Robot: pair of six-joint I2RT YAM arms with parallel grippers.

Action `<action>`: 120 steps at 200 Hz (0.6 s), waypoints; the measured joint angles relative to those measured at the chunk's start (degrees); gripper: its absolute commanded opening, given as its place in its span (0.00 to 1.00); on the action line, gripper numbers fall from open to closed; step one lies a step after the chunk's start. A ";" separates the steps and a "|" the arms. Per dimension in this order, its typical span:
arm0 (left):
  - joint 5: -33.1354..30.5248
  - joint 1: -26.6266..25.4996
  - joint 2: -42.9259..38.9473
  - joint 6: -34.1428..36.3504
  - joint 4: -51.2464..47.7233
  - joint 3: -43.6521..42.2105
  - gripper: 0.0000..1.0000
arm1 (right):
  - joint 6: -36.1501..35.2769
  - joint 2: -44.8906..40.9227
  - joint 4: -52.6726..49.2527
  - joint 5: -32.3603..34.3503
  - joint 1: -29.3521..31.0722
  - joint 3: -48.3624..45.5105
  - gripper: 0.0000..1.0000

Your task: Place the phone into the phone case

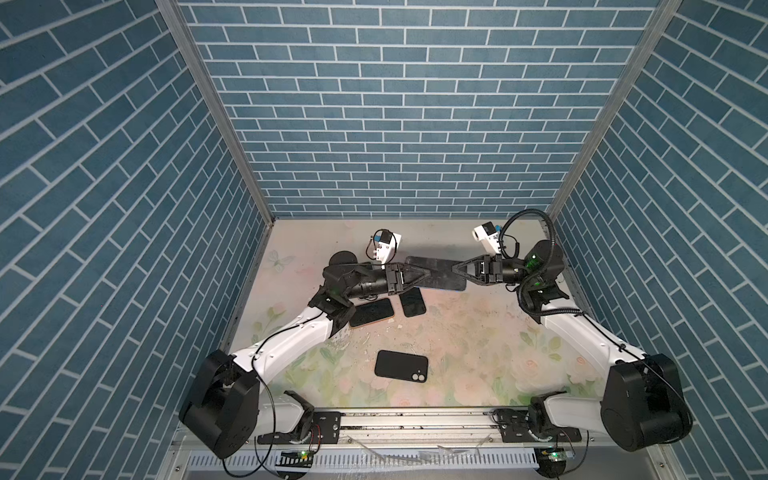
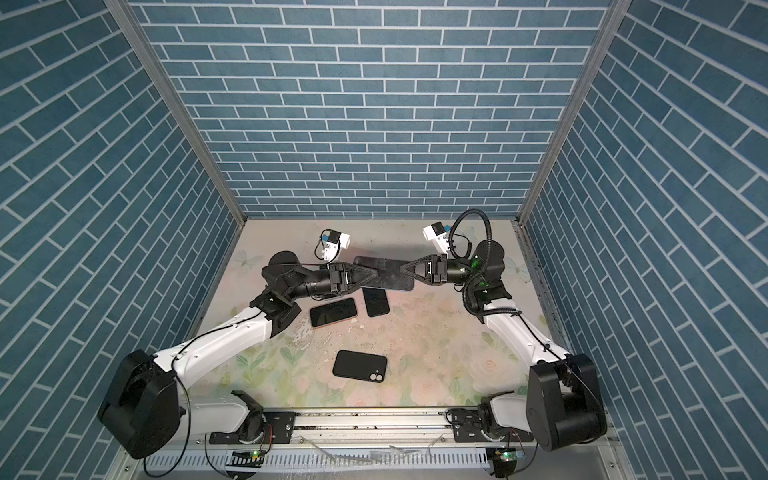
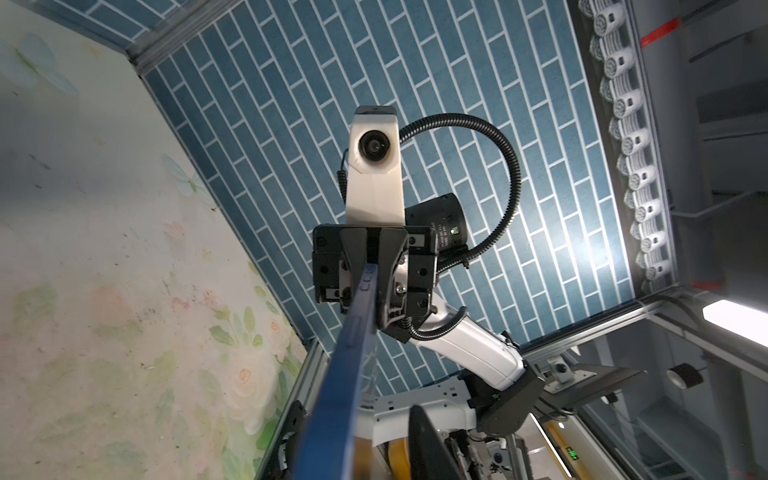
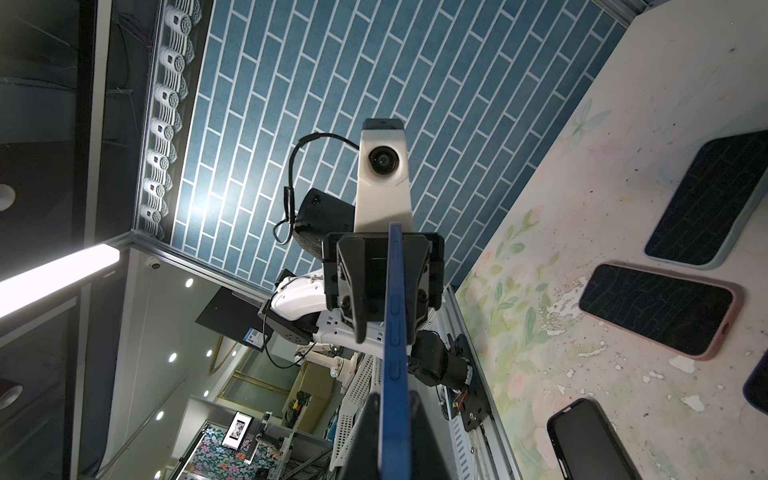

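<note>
I count four phones and one case. A blue-edged phone (image 1: 440, 282) with a dark glass face hangs above the back of the flower-printed table (image 1: 478, 332), between my two arms. A pink-rimmed phone (image 1: 372, 312) and a pale-teal-rimmed phone (image 1: 412, 302) lie screen-up on the table just in front of it, near each other but not touching. A matte black phone case (image 1: 399, 365) lies alone nearer the rail, well apart from all four.

In both top views the blue-edged phone's long axis runs side to side, from one gripper to the other, with its left end slightly farther back and its broad dark face up. Both wrist views catch it edge-on, with side buttons along the blue rim. The case also lies lengthwise side to side, its two round lens holes at the right end.

The right gripper (image 1: 455, 268) is clamped on the phone's right end. The left gripper (image 1: 426, 276) sits around the left end with its jaws partly apart: in the left wrist view one finger (image 3: 424, 440) stands clear of the blue rim.

The small white print on the right arm's black motor housing (image 3: 436, 226) is too fine for me to read.
</note>
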 measured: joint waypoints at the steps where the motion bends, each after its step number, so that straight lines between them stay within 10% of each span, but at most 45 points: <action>1: -0.11 0.00 -0.28 0.50 -0.55 0.02 0.56 | 0.00 0.02 -0.02 0.00 -0.02 0.00 0.00; 39: -9.14 1.99 -10.93 13.09 -24.98 3.23 0.67 | -2.43 -0.76 -6.32 1.03 -1.81 0.07 0.00; 120: -34.03 -0.50 -18.58 29.86 -75.80 3.91 0.52 | -37.00 -9.84 -59.45 14.43 -2.51 6.25 0.00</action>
